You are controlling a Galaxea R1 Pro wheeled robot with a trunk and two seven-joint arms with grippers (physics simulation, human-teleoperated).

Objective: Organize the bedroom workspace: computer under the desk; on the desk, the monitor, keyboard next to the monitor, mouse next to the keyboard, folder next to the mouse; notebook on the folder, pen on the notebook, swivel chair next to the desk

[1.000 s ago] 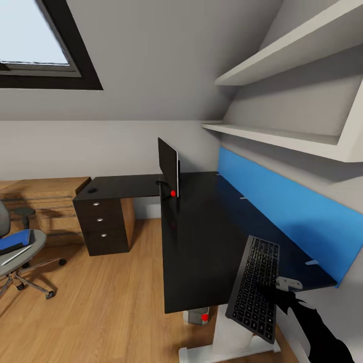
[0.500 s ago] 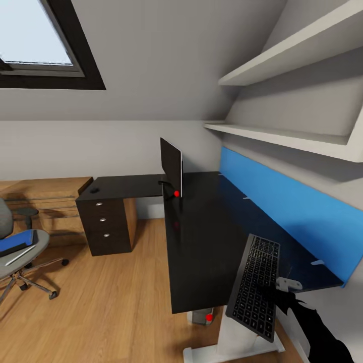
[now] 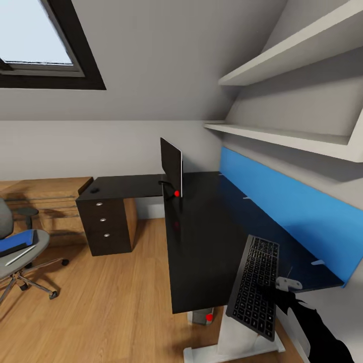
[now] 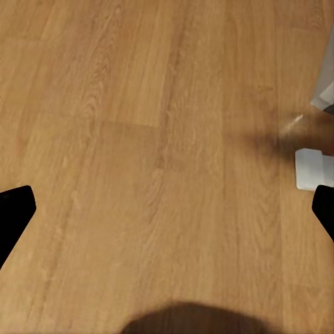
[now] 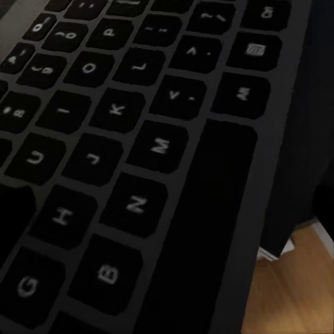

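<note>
My right gripper (image 3: 280,294) grips the middle of the long dark keyboard (image 3: 254,282), which it holds tilted over the near end of the glossy black desk (image 3: 201,237); the keys (image 5: 132,160) loom close in the right wrist view. The monitor (image 3: 171,166) stands edge-on at the desk's corner. The small black mouse (image 3: 94,190) sits on the far wing above the drawers. The computer (image 3: 202,317) shows under the desk. At the left, the grey swivel chair (image 3: 38,241) carries the blue folder (image 3: 12,241), a dark notebook (image 3: 22,248) and the pale pen (image 3: 20,255). My left gripper (image 4: 167,216) hangs open over the floor.
A blue wall panel (image 3: 292,212) runs behind the desk, with white shelves (image 3: 282,136) above it. A light wooden dresser (image 3: 45,199) stands by the far wall under a roof window (image 3: 35,45). Wooden floor (image 3: 111,302) lies between chair and desk. A white desk leg (image 3: 237,338) is near my right arm.
The whole view shifted slightly a second ago, so the camera moved. Since half a second ago nothing has moved; the keyboard stays in my right gripper.
</note>
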